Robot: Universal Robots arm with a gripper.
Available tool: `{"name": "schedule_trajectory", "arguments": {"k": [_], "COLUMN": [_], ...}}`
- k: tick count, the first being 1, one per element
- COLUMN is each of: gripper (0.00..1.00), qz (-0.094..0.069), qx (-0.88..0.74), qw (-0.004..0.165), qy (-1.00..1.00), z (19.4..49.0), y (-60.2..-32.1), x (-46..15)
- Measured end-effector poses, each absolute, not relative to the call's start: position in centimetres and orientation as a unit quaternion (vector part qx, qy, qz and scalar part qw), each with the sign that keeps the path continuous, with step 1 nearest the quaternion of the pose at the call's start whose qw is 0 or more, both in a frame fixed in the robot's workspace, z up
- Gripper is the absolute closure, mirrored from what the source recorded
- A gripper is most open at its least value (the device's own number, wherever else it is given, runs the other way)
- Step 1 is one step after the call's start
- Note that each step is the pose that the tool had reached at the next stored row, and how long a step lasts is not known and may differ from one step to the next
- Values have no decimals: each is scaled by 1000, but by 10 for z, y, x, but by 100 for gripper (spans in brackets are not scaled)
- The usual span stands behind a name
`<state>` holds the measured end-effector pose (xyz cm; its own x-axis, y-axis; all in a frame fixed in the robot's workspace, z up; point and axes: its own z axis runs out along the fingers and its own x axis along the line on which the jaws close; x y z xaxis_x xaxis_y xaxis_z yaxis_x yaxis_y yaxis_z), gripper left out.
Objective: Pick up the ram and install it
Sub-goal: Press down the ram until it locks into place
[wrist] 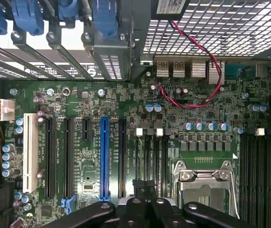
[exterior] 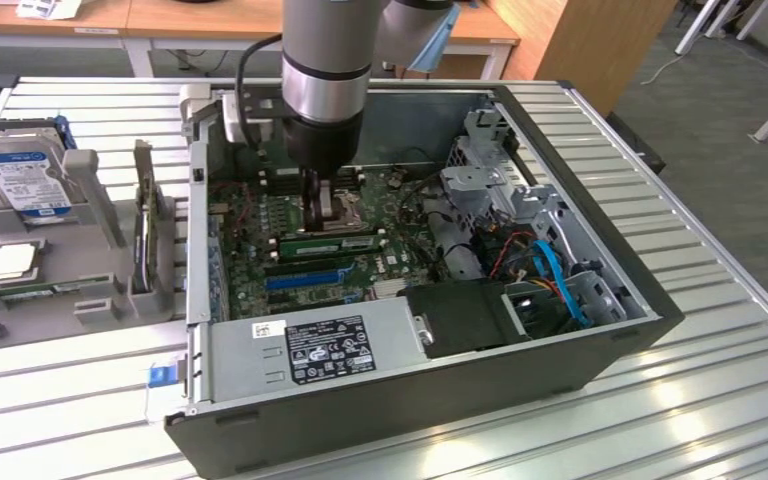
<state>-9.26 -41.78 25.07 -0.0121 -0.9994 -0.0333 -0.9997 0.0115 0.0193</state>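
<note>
Claw (exterior: 332,212): closed, down inside the open computer case (exterior: 598,350), over the motherboard (exterior: 257,245) beside the processor socket (wrist: 203,185); whether anything sits between its fingers (wrist: 134,209) cannot be told.
Hard drive (exterior: 21,172): blue-labelled, upright in a grey holder (exterior: 37,270) by the surface's (exterior: 64,400) edge at the exterior view's left.
Ram (exterior: 332,242): green stick lying along the memory slots (wrist: 150,161) on the motherboard, just below the claw in the exterior view.
Blue slot (wrist: 104,159): long, on the motherboard, beside black slots.
Power supply (exterior: 311,350): grey box with label, at the case's near edge.
</note>
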Motion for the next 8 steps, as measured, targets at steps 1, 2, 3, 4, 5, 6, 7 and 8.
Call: {"name": "schedule_trajectory", "arguments": {"k": [1, 2, 3, 4, 5, 6, 7, 8], "gripper": [90, 90, 90, 90, 90, 90, 90, 90], "qz": [19, 19, 19, 19, 19, 19, 19, 19], "qx": [-703, -703, -703, -703, -703, -703, -703, -703], "qw": [5, 5, 5, 5, 5, 5, 5, 5], "qy": [711, 711, 711, 711, 711, 711, 711, 711], "z": [250, 250, 249, 248, 248, 247, 247, 247], "y": [-418, -418, -418, -418, -418, -418, -418, -418], "x": [-93, -93, -93, -93, -93, -93, -93, -93]}}
